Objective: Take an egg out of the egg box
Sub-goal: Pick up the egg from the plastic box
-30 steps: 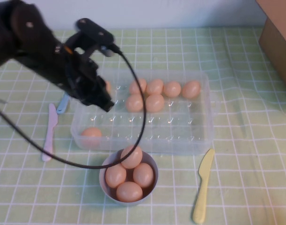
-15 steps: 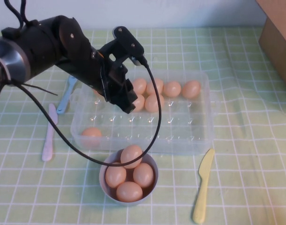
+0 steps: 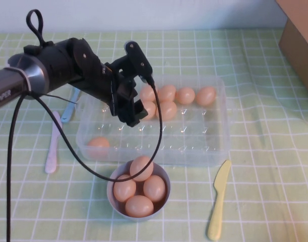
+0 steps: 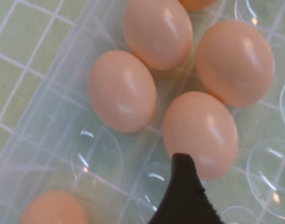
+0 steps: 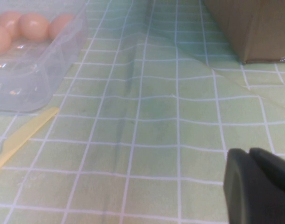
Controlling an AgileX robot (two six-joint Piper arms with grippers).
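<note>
The clear plastic egg box (image 3: 214, 146) lies mid-table with several pale orange eggs along its far row and one egg (image 3: 98, 142) in its near left corner. My left gripper (image 3: 135, 117) hangs open and empty over the box's far left part, just in front of an egg (image 3: 167, 110). In the left wrist view one black fingertip (image 4: 182, 163) points at the nearest egg (image 4: 200, 133), with more eggs around it; the other finger is out of view. My right gripper (image 5: 249, 151) is shut and empty over bare cloth, out of the high view.
A grey bowl (image 3: 113, 199) holding several eggs stands in front of the box. A yellow plastic knife (image 3: 218, 199) lies right of it. A lilac knife (image 3: 53, 146) and a blue utensil (image 3: 69, 108) lie left of the box. A cardboard box (image 3: 297, 40) stands far right.
My left arm has swung right and down from the box's left edge to the egg cluster in the far row. The eggs have not moved.
</note>
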